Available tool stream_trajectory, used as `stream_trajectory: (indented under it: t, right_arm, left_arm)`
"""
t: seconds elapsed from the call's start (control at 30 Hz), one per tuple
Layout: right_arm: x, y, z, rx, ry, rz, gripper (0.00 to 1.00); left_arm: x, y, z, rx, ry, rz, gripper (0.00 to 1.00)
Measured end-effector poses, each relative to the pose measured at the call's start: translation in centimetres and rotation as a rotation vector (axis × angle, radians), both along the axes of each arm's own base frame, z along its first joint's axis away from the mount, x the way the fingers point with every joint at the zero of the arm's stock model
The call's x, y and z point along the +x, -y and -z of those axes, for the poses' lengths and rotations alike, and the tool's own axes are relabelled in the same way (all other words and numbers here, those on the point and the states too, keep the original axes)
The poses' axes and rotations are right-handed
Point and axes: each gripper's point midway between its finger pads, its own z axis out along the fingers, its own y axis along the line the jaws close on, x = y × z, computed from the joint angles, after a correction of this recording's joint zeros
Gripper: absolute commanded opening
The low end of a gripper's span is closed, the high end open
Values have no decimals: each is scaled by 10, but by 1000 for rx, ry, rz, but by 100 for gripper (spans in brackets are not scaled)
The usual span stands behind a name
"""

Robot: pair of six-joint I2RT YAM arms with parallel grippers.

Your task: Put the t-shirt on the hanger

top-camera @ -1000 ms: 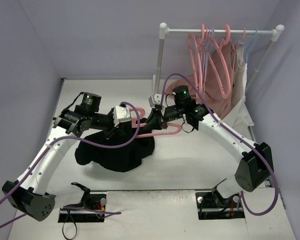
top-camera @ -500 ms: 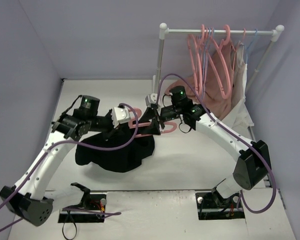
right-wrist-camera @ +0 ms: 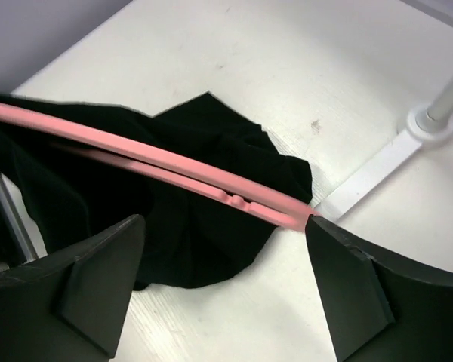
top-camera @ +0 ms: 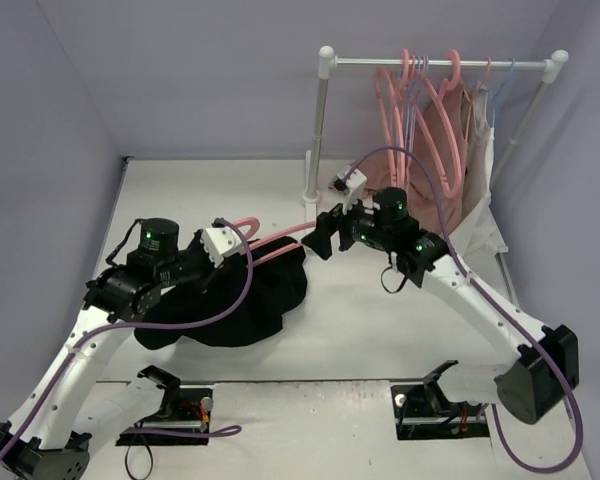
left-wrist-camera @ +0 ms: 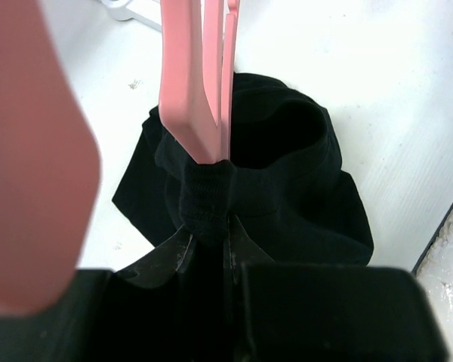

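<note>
One black t-shirt (top-camera: 242, 305) sags in a crumpled heap at the table's (top-camera: 400, 320) left. Its ribbed collar is bunched around one thick pink hanger (top-camera: 275, 240), which juts right. The left claw (left-wrist-camera: 208, 235) is pinched narrow on that collar. The right claw (top-camera: 325, 235) gapes wide beside the hanger's arm. At far right, one rack (top-camera: 440, 62) carries spare hangers (top-camera: 420, 110), too tangled to count, one pink garment (top-camera: 430, 180) and one white garment (top-camera: 480, 190).
</note>
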Motion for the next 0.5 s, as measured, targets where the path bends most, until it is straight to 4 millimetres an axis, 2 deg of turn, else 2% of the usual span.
stream_trajectory:
  t: [0.1,0.27,0.5]
  right_arm:
    - [-11,-4,5,76,-62,105,68]
    - [-27,-30,39,94,-176,174,69]
    - [-31,-63,81,47,-237,231,70]
  left_arm:
    - [-2,-1,2,-19,2,-13,0]
    - [-8,-2,-1,-53,24,-24,0]
    - [-6,0,-4,-77,33,-33,0]
